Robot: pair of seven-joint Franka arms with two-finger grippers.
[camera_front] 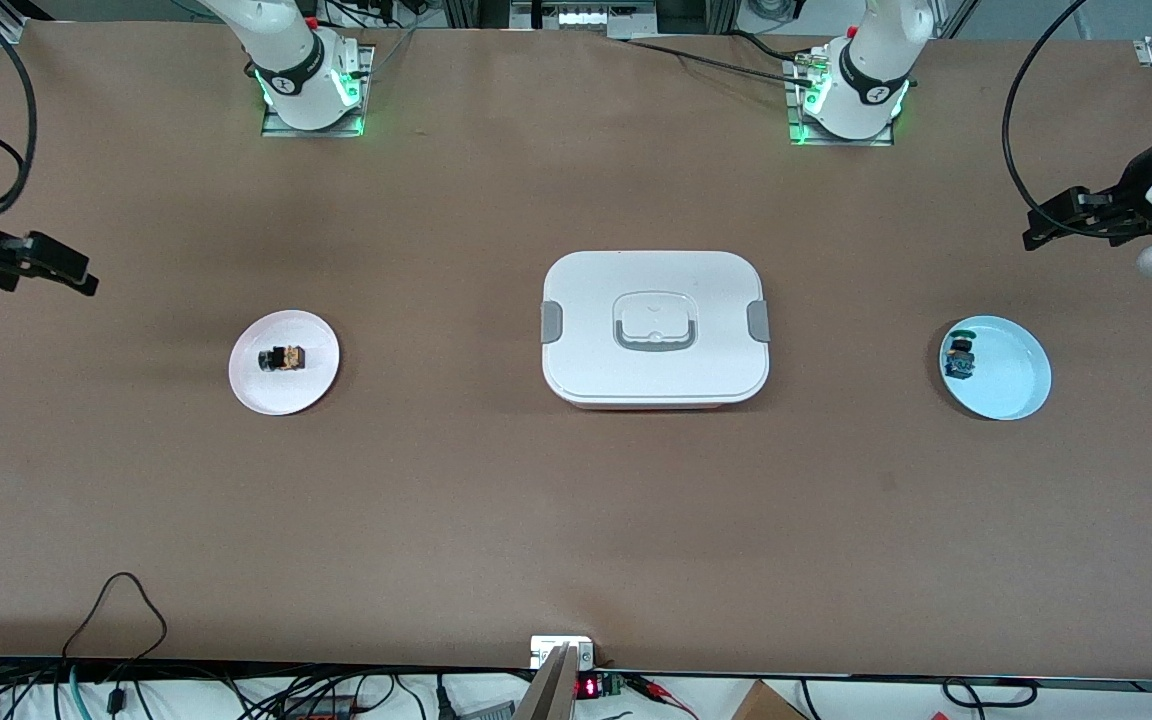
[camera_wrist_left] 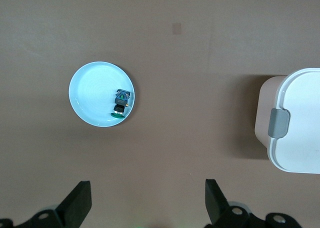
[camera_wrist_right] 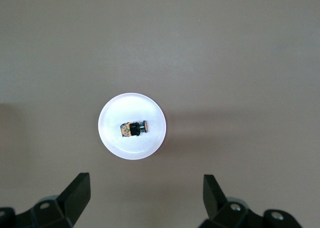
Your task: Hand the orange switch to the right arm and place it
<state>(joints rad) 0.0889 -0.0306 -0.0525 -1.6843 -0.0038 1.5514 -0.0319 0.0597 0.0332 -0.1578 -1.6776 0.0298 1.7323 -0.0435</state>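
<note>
Right wrist view: orange switch (camera_wrist_right: 133, 128) lies on pink plate (camera_wrist_right: 150, 143); both grippers' jaws spread.

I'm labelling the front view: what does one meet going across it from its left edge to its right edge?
right gripper → pink plate holding the orange switch → white lidded box → blue plate with the green-capped switch → left gripper

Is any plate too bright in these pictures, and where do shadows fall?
Right wrist view: the pink plate looks washed out, almost white, around the orange switch. Left wrist view: the blue plate is evenly lit. Front view: a soft shadow edges the white box.
</note>
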